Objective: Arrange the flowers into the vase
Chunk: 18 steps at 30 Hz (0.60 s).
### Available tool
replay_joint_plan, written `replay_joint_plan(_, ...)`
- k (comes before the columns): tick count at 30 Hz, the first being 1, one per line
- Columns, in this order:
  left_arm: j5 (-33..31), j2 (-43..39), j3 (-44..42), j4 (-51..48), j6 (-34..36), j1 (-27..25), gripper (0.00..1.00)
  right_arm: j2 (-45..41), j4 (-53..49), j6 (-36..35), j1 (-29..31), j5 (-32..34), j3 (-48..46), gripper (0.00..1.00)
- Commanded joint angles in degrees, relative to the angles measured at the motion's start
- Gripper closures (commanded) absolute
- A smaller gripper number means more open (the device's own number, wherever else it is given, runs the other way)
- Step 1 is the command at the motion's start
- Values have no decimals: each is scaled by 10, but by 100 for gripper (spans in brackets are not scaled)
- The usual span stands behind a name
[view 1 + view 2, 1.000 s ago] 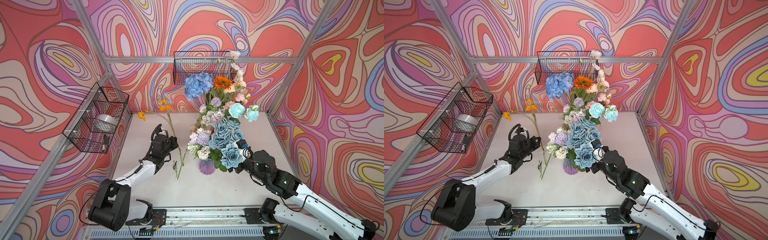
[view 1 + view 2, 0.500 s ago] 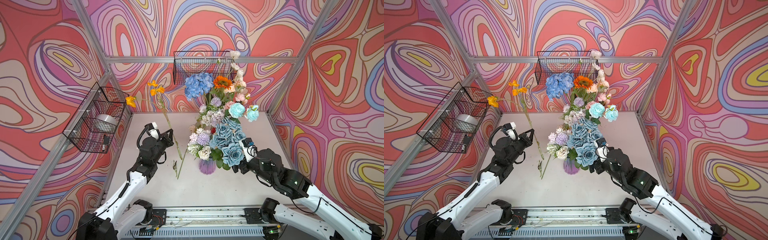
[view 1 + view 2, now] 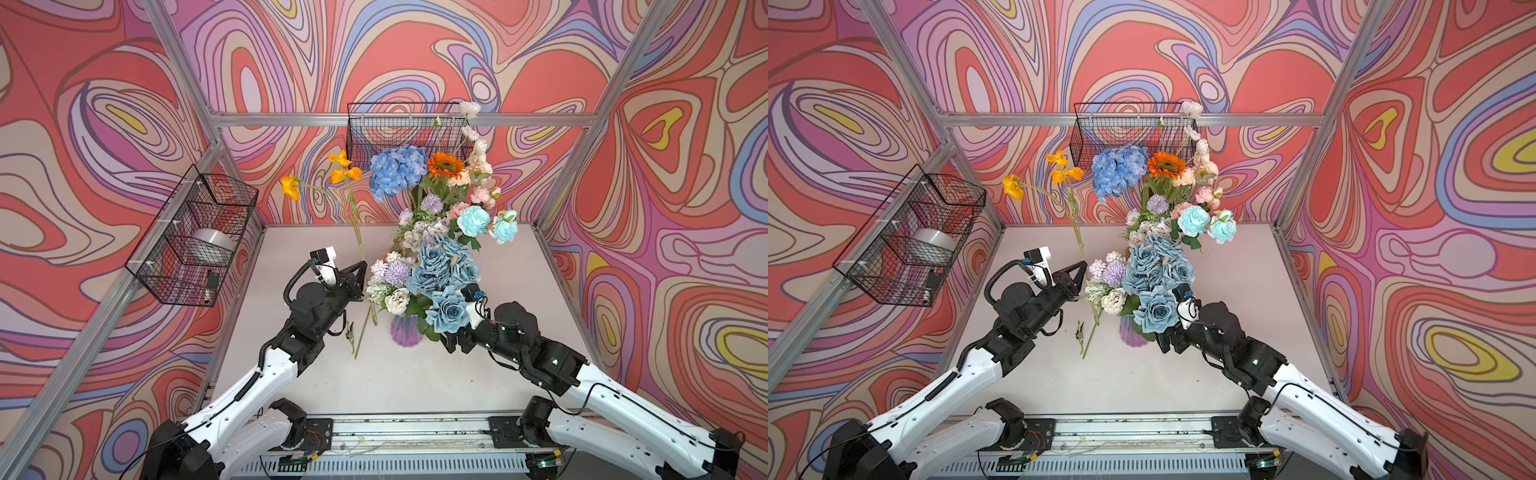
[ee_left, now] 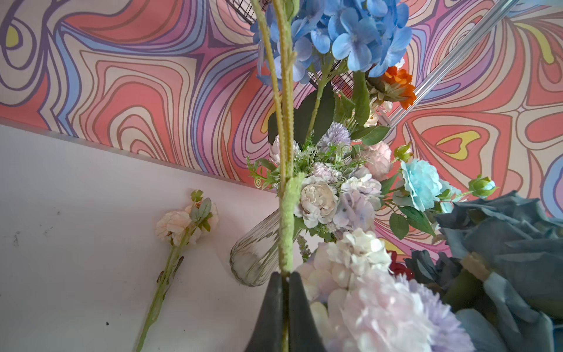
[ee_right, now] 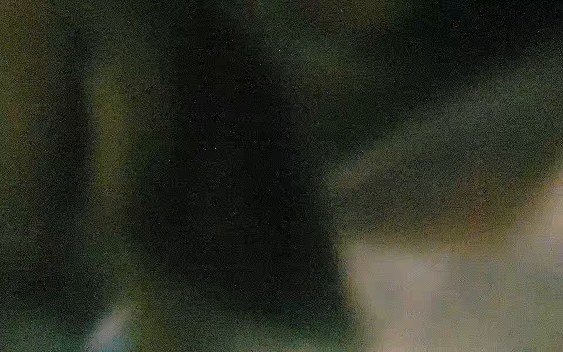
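A tall sprig of orange flowers [image 3: 345, 168] [image 3: 1065, 166] stands upright just left of the bouquet. My left gripper [image 3: 363, 279] [image 3: 1081, 280] [image 4: 285, 275] is shut on its green stem [image 4: 286, 195]. The purple vase [image 3: 406, 332] [image 3: 1133, 332] holds a full bunch of flowers: dusty-blue roses, purple and white blooms; the blue hydrangea [image 3: 397, 170], orange sunflower [image 3: 445, 163] and aqua roses [image 3: 473, 220] stand in the clear vase behind. My right gripper [image 3: 454, 344] [image 3: 1169, 341] sits low against the vase's right side with jaws wide. Its tips are hidden under leaves. The right wrist view is a dark green blur.
A peach flower [image 4: 182, 224] lies on the table, its stem [image 3: 360, 336] left of the vase. A clear ribbed glass vase [image 4: 254, 256] leans under the pale blooms. Wire baskets hang on the left wall [image 3: 195, 237] and back wall [image 3: 399, 124].
My left arm has lifted the orange flowers higher and carried them right, closer to the bouquet. The right gripper has barely shifted beside the vase.
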Motion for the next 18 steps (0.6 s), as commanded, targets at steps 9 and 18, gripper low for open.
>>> replay_joint_plan(9,-25,-10,-11,53,37,-3,100,67,118,-89,1,-55,-14,7)
replay_joint_plan(18,-76,4,0,34,33,-3,100,-31,141,-105,0,-3,-139,7)
